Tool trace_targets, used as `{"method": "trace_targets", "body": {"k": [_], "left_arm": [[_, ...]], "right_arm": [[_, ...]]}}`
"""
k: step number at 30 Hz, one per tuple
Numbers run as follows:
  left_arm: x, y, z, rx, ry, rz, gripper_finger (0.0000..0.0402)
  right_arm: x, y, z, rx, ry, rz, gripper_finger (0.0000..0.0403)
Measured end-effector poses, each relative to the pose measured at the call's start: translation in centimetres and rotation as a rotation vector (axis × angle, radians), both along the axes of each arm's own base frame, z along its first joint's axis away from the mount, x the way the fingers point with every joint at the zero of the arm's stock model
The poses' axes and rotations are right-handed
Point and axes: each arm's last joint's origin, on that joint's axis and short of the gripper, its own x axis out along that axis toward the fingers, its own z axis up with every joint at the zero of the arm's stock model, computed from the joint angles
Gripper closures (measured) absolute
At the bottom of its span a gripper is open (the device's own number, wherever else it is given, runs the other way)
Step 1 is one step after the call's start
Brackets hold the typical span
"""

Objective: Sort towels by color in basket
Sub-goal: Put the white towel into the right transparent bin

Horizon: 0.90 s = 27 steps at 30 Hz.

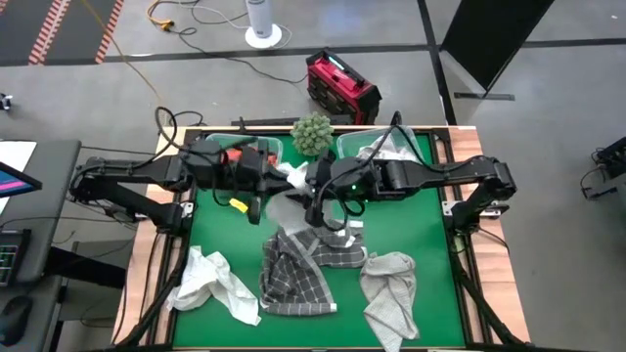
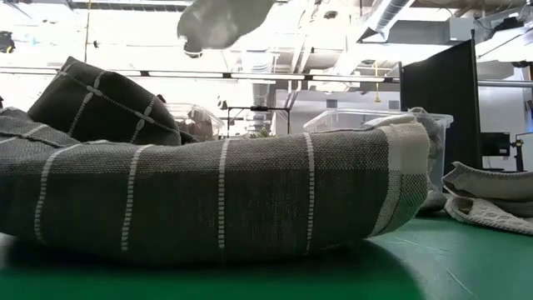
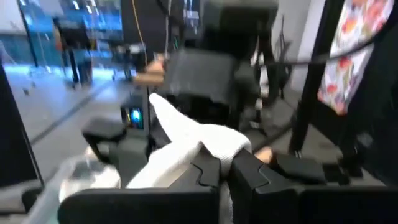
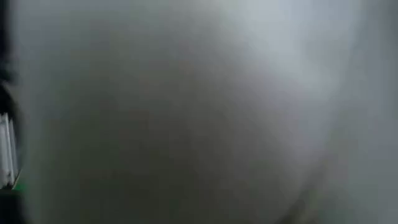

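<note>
High view: white towel [image 1: 285, 200] lifted clear for sorting.
Left hand [image 3: 225, 167]: clamped on it, worktop centre.
Right hand [image 1: 315, 207]: apart, at its 3 o'clock.

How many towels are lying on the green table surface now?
3: a white towel at the front left, a dark plaid towel in the middle, and a light grey towel at the front right. Others may be hidden beneath the arms.

coarse woven plaid towel [image 2: 216, 196], seemingly matt green table [image 2: 400, 271].
</note>
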Motion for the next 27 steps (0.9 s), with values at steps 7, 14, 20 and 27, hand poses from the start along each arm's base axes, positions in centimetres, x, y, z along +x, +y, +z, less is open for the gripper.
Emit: {"method": "trace_targets", "body": {"k": [7,14,20,27], "left_arm": [[-0.1,0.8,0.7,-0.008,-0.067,0.031,0.0401],[-0.2,1.2,0.7,-0.103,-0.062,0.059,0.0375],[-1.9,2.0,1.6,-0.170,0.048,0.116,0.0307],[-4.1,2.3,2.9,-0.131,0.242,0.147,0.0198]], "right_arm": [[0.2,0.1,0.7,0.041,-0.081,-0.009,0.0227],[0.2,0.0,0.6,0.049,-0.073,-0.007,0.0376],[-1.5,-0.1,1.6,0.051,-0.046,-0.001,0.0376],[-5.3,-2.9,3.4,0.044,0.016,-0.143,0.0376]]}}
